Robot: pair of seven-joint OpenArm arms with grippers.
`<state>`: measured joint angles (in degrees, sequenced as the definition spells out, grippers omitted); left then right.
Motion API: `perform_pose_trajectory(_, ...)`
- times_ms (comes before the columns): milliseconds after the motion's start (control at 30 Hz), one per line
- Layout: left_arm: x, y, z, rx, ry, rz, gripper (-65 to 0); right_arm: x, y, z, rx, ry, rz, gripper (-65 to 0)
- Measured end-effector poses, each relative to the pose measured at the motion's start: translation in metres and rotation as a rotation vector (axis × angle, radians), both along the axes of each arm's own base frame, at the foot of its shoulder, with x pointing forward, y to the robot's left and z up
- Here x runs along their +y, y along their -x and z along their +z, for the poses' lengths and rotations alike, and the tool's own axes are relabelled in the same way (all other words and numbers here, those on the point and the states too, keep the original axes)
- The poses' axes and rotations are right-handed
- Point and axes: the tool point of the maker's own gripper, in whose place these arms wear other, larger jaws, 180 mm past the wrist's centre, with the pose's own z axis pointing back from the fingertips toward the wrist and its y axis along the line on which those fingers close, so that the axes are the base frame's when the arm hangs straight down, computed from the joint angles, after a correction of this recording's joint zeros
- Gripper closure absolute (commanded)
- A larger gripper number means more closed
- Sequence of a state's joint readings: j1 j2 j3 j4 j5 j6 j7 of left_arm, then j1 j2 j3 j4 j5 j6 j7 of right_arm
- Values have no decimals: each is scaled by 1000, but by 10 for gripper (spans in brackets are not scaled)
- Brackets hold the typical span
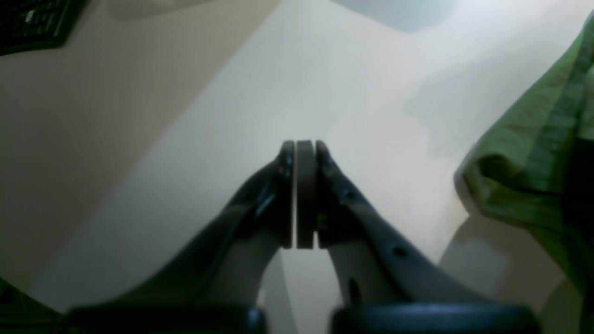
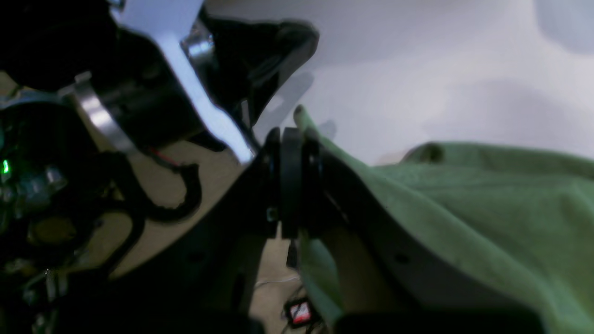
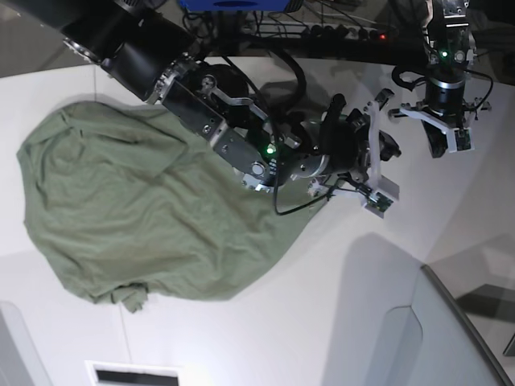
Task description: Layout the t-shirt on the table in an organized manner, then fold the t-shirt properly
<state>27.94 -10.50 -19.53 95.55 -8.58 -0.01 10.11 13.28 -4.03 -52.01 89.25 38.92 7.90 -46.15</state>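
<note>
The olive-green t-shirt (image 3: 137, 209) lies rumpled and spread over the left half of the white table (image 3: 483, 201). Its right edge is drawn out to a point toward the middle. My right gripper (image 2: 292, 134) is shut on that edge of the t-shirt (image 2: 464, 199); a tip of cloth pokes out above the pads and more hangs below them. The right arm (image 3: 209, 104) reaches across from the upper left. My left gripper (image 1: 305, 148) is shut with nothing in it, above bare table (image 1: 325, 83) at the far right (image 3: 441, 141). A fold of the t-shirt (image 1: 533, 153) shows at its view's right edge.
A grey translucent panel (image 3: 459, 330) stands at the bottom right corner. A dark keyboard (image 1: 32, 23) lies beyond the table edge. Cables and a power strip (image 3: 346, 32) run along the far side. A white slot (image 3: 133, 374) sits at the near edge.
</note>
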Motion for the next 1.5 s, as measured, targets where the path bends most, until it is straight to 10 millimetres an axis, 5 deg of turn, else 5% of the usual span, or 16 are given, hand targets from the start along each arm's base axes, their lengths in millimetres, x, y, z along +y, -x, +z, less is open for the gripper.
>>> perform_pose_trajectory(100, 0, 0, 0, 1, 0, 0, 0, -12, 1, -9, 41, 11, -7, -72)
perform_pose_trajectory(233, 0, 1, 0, 1, 0, 1, 0, -14, 2, -8, 54, 0, -7, -276)
perform_pose_trajectory(367, -1, 6, -3, 12, 3, 2, 0, -34, -31, 26, -2, -130, -148, -402)
perform_pose_trajectory(500, -1, 23, -11, 54, 1, 1, 0, -93, -72, 27, -34, -149, -343, -390)
perform_pose_trajectory(633, 0, 30, -15, 71, 1, 2, 0, -179, -112, 12, -22, -121, -612, -377)
perform_pose_trajectory(733, -11, 28, -17, 77, 25, -50, 0, -241, -122, 5, -7, -121, -808, -377)
perform_pose_trajectory(867, -60, 8, -6, 23, 123, -190, 0, -301, -123, 0, -4, -111, -981, -380)
perform_pose_trajectory(1000, -135, -29, 17, -82, 216, -379, 0, -364, -121, -1, -19, -97, -1156, -378)
perform_pose_trajectory(1233, -253, -44, 23, -86, 337, -671, 0, -469, -90, -9, -33, -6, -1406, -378)
perform_pose_trajectory(1333, -277, -59, -5, 42, 314, -702, 0, -500, -67, -37, 40, 94, -1445, -377)
perform_pose_trajectory(1500, -281, -54, -39, 140, 285, -696, 0, -523, -35, -79, 191, 142, -1523, -377)
